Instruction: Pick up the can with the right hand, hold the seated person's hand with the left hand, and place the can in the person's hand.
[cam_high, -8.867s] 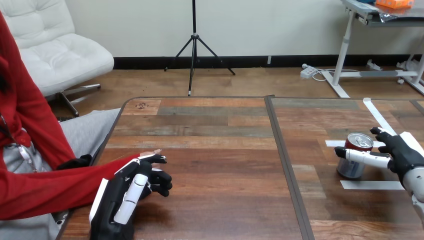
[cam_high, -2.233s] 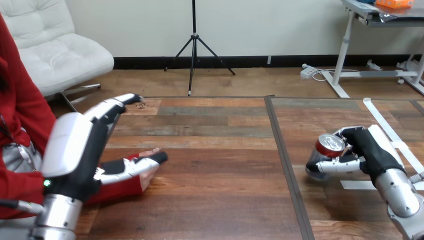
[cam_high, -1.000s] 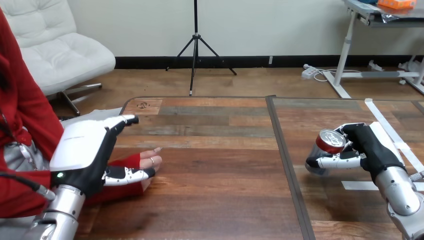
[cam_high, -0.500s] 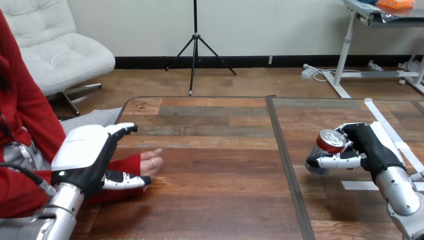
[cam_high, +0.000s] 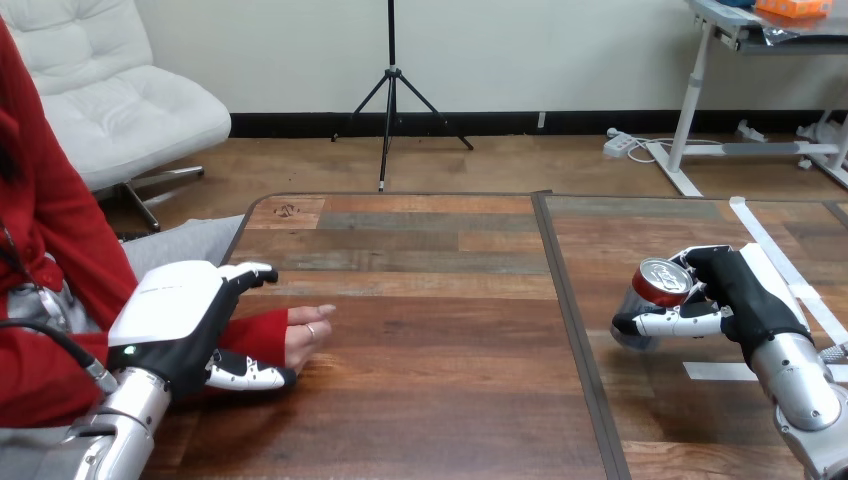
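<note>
My right hand (cam_high: 748, 296) is shut round a silver can with a red top (cam_high: 654, 291), which it holds tilted to the right a little above the right half of the table. The person's hand (cam_high: 304, 326) rests on the wood at the left, fingers pointing right, with a red sleeve behind it. My left hand (cam_high: 176, 322) sits over that sleeve at the wrist. Its fingers (cam_high: 249, 273) reach out over the far side and its thumb (cam_high: 247, 376) stands open at the near side. The can and the person's hand are far apart.
White tape strips (cam_high: 713, 370) lie on the table's right half under and behind my right hand. A dark seam (cam_high: 563, 310) runs front to back between the two tabletops. The table's left edge (cam_high: 236, 232) borders the seated person.
My left hand came down from above and opened over the person's wrist. The person's hand shifted slightly. My right hand keeps the can still in the air.
</note>
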